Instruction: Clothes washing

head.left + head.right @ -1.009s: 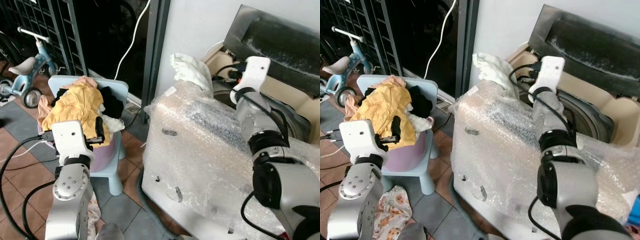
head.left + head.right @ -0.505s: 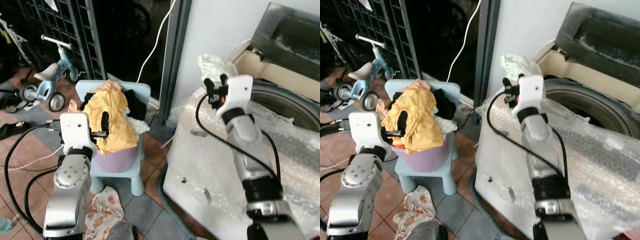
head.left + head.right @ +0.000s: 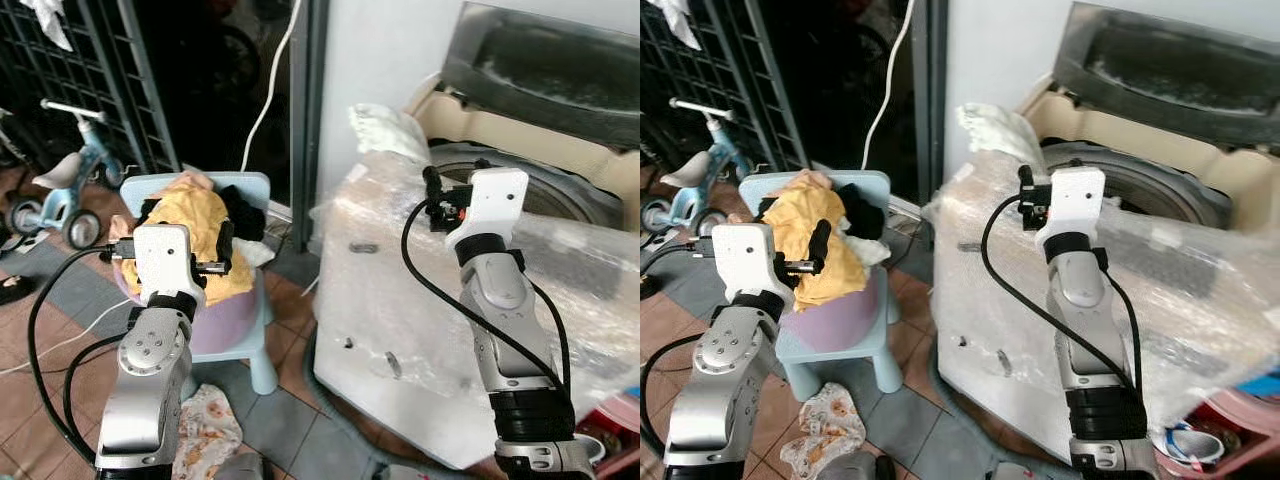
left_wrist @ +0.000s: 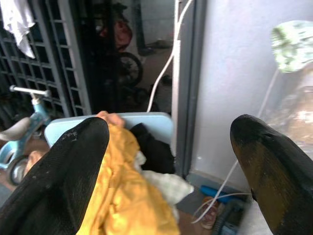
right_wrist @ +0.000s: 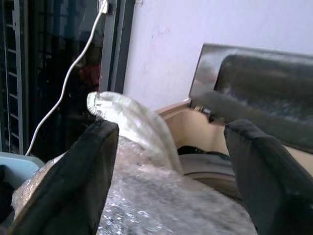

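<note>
Farthest left, a small blue tricycle (image 3: pixel 62 185) stands by the dark grille, well apart from the work. Next comes the pale blue chair (image 3: pixel 262 350), which carries a lilac basin (image 3: pixel 845 318) heaped with laundry: a yellow garment (image 3: pixel 190 215) on top, dark pieces (image 3: pixel 858 196) at the back, a white piece (image 4: pixel 164 182) toward the washer side. A patterned cloth (image 3: pixel 210 430) lies on the floor tiles by the chair's foot.

The left gripper (image 4: pixel 168 186) hovers just short of the pile, its two black fingers spread wide with nothing between them. In the head views the yellow garment lies at about 12 o'clock from this gripper, straight ahead and slightly below, so I judge the left arm much the nearer one for a pick. The heap's long axis runs roughly from 7 to 1 o'clock across the basin, near enough in line with the reach.

Further right, the washing machine (image 3: pixel 400 290), wrapped in bubble film, has its lid (image 3: pixel 1170 70) raised and the drum opening (image 3: pixel 1135 190) showing. A pale cloth (image 3: pixel 995 125) is draped at its far left corner. The right gripper (image 5: pixel 168 176) is held above the wrapped top, fingers likewise wide apart and empty, with that cloth at about 11 o'clock from it. From the pile, the drum lies toward 2 o'clock, which is where any lifted garment would have to travel.
</note>
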{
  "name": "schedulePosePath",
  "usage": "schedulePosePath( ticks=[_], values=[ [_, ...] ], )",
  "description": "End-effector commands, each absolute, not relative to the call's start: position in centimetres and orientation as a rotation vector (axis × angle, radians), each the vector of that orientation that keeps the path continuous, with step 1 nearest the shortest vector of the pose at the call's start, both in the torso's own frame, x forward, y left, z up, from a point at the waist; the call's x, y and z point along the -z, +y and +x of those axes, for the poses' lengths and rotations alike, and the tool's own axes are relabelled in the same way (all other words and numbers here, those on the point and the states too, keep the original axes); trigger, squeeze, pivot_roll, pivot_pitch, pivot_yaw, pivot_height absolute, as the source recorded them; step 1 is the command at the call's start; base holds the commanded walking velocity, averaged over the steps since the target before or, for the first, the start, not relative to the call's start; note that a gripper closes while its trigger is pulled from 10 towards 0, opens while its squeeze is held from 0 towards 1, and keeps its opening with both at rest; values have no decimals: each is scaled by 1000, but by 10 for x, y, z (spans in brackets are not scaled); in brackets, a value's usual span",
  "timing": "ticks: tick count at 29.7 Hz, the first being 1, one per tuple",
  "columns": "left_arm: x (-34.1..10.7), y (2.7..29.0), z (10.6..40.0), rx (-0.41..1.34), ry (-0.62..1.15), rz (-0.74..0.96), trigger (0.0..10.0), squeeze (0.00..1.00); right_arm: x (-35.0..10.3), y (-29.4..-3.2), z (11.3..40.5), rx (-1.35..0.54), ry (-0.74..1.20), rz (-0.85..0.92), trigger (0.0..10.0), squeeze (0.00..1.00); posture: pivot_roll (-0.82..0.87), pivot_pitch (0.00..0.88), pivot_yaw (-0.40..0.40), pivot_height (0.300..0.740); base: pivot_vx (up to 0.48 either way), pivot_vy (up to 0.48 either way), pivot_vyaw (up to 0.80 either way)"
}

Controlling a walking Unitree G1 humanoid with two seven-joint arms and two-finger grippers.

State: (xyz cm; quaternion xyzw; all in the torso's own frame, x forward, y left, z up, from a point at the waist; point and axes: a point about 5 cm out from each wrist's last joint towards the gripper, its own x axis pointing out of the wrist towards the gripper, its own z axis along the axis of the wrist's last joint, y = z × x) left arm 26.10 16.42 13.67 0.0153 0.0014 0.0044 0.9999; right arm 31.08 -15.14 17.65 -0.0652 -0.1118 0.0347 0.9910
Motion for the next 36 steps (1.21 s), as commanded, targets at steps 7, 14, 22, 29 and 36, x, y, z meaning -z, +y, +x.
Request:
schedulePosePath(
  ticks=[7, 14, 22, 29, 36],
  values=[
    [-140, 164, 265, -19, -20, 19, 10000, 0, -189, -147, 313, -102, -245, -139, 10000, 1000, 5, 0, 18, 740, 431, 0, 0],
    [-145, 165, 270, -22, -39, 31, 10000, 0, -196, -141, 316, -115, -251, -187, 10000, 0, 0, 0, 35, 740, 413, 34, 0],
    [-145, 169, 270, -42, -41, 41, 10000, 0, -201, -136, 321, -126, -258, -177, 10000, 0, 2, 0, 22, 740, 30, 0, 0],
    [-139, 162, 266, -39, -26, 18, 10000, 0, -202, -136, 328, -151, -245, -209, 10000, 0, 11, 0, 1, 740, 0, 0, 0],
    [-137, 157, 264, -34, -13, 14, 10000, 0, -202, -118, 372, -272, -89, -327, 10000, 0, 31, 0, -20, 740, 0, 0, 0]
  ],
)
